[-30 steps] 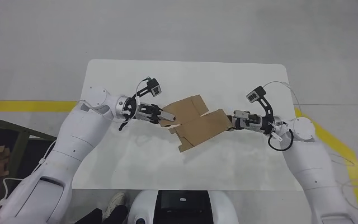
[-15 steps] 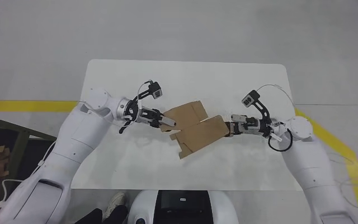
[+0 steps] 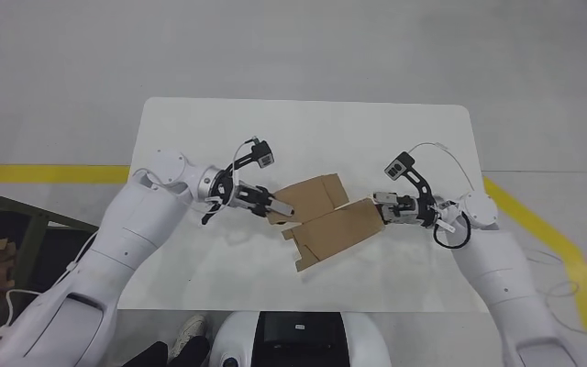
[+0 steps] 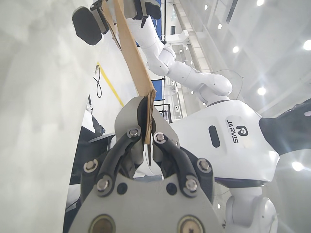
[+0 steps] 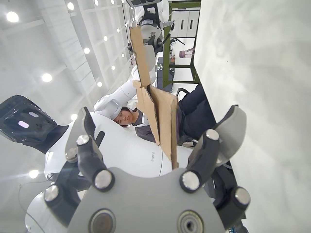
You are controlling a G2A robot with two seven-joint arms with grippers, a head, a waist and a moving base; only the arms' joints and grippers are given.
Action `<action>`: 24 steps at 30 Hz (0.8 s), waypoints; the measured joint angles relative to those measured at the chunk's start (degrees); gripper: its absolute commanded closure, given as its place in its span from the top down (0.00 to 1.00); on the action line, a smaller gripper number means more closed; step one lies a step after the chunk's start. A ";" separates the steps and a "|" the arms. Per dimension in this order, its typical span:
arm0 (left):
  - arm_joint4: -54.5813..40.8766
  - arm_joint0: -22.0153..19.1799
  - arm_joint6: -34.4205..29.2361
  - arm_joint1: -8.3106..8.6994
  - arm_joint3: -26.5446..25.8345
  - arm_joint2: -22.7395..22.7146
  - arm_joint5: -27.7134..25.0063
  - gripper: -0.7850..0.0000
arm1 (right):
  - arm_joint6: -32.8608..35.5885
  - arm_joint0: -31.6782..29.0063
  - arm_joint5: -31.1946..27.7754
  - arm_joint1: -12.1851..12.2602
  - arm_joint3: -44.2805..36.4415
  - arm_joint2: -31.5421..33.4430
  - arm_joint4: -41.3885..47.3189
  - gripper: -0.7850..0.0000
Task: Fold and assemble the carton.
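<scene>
The carton is a flattened blank, not yet opened into a box, with no flap folded in, so by my judgement nearly all the assembly is left to do. It hangs above the table, stretched between the two claws. The left claw is clamped tight on one end edge of the board, which runs straight out from its tips. The right claw stands spread wide, the opposite end of the carton lying between its fingers without being pinched. Compared with a second ago, both claws and the carton have drifted toward the robot, and the board has slewed slightly
</scene>
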 measured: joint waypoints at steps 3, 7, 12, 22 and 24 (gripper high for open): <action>0.27 -0.43 0.00 -0.04 0.52 0.73 0.00 0.00 | 0.00 -0.13 -0.10 0.12 -0.75 -0.37 0.37 1.00; 0.38 -1.00 0.00 -0.10 1.02 1.45 0.00 0.00 | 0.00 -0.35 -0.15 0.48 -1.92 -0.55 0.30 1.00; 0.06 -1.66 0.00 -0.27 1.42 2.01 0.00 0.00 | 0.00 -0.58 -0.15 1.00 -3.10 -0.70 -0.74 1.00; 0.80 -2.45 0.00 -0.83 2.52 2.46 0.00 0.00 | 0.00 -0.81 -0.15 1.51 -4.17 -0.92 -2.75 0.50; 1.24 -2.56 0.00 -0.92 2.70 2.58 0.00 0.00 | 0.00 -0.93 -0.15 1.59 -4.38 -0.86 -2.72 0.47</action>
